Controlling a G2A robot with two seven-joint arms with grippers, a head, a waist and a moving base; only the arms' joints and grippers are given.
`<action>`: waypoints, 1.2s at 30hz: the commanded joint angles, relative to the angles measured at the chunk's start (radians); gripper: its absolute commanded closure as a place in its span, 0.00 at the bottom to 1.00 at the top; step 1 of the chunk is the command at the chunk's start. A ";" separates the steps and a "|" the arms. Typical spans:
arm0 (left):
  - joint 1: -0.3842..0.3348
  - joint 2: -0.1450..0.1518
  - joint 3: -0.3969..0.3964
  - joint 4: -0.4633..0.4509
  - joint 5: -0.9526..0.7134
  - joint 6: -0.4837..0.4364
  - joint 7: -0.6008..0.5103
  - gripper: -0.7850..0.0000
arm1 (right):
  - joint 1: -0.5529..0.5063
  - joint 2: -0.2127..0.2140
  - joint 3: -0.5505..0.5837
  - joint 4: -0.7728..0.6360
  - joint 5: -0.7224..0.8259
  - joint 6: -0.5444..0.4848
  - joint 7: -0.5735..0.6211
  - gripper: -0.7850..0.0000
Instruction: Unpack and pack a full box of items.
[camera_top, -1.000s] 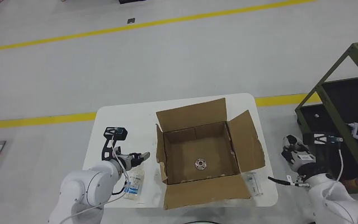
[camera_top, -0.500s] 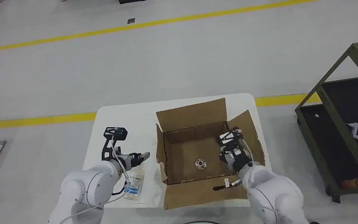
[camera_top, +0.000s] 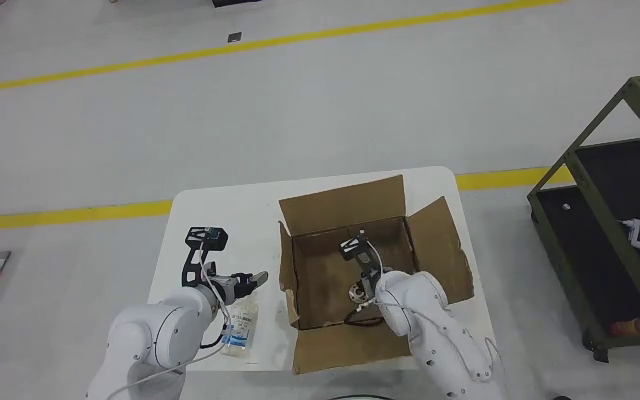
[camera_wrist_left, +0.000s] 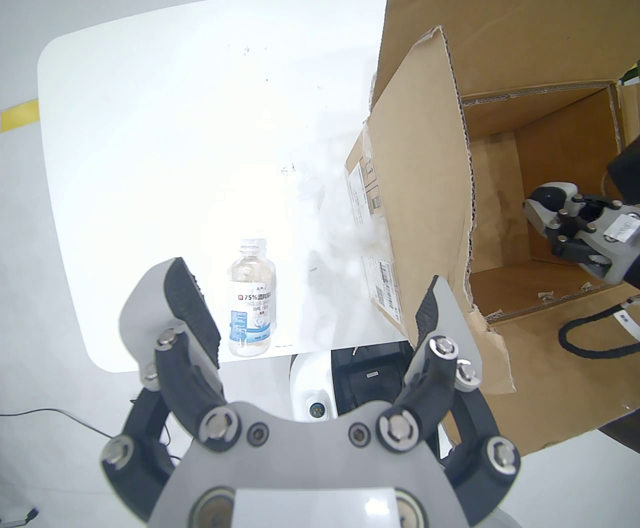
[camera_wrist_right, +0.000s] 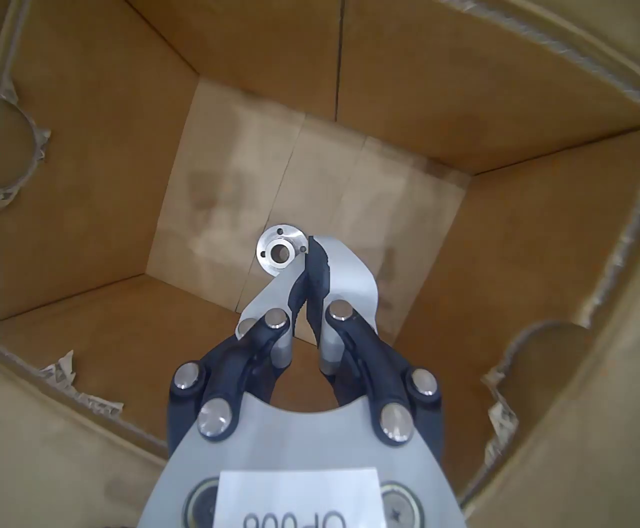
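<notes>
Top view: right gripper inside box, unpacking.
Its fingers sit pinched together beside flange; they must spread to grasp. Left gripper gapes wide above bottle, box's 8 o'clock.

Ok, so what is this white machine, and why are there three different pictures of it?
It is a robot with two arms, working at a white table. One picture looks down from a camera above the arms. The other two come from small cameras on each wrist, so you see that arm's own jaws up close. On the table are an open cardboard box and, beside it, a clear bottle lying on its side. The left arm hovers near the bottle with its jaws wide open, holding nothing. The right arm is down inside the box. Its jaws are shut, with their tips next to a small metal ring on the box floor. They do not seem to hold it.
</notes>
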 joint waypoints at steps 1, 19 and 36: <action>0.000 0.000 0.000 0.000 0.000 0.000 0.000 0.00 | 0.022 -0.005 -0.016 0.040 0.005 0.001 0.003 1.00; 0.000 0.000 0.000 0.000 0.000 0.000 0.000 0.00 | 0.037 -0.006 -0.025 0.099 -0.031 0.006 0.003 1.00; 0.000 0.000 0.000 0.000 0.000 0.000 0.000 0.00 | 0.181 -0.060 -0.157 0.326 -0.008 0.035 0.054 0.69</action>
